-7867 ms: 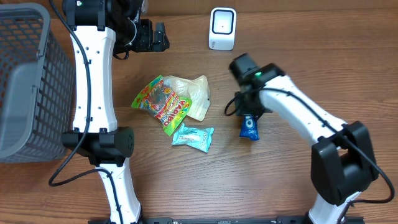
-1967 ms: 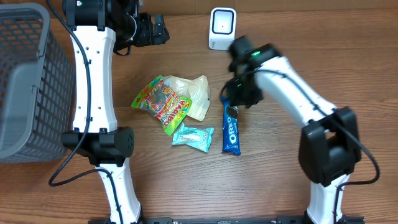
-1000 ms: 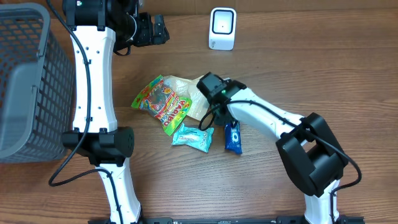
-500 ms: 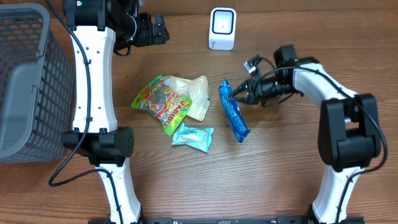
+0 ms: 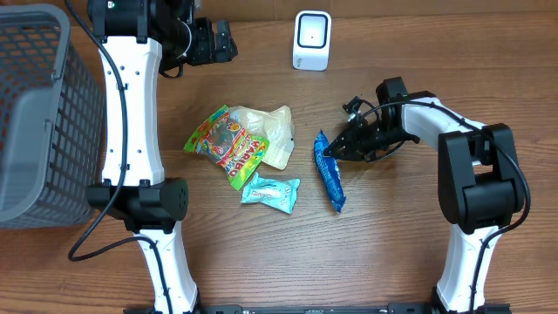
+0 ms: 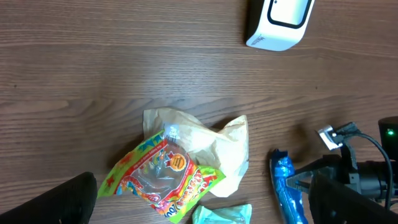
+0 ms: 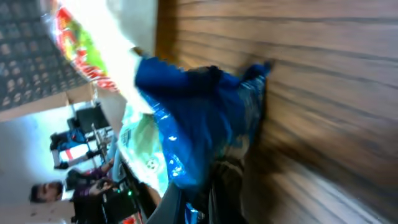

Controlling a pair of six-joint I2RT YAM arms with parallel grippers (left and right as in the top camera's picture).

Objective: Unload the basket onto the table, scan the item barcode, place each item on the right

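Blue snack packet [image 5: 330, 171] — wood-grain table [image 5: 436, 52] beneath, grey basket [image 5: 35, 105] at left

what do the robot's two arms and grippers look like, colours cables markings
The left arm and right arm have white rounded links, black joints and black cables alongside. The left gripper and right gripper are black. A green light glows near the right wrist.

The colourful snack bag [image 5: 225, 144] carries large letters on a red band, spelling HARIBO; the print on the blue packet [image 5: 330, 173] is blurred.
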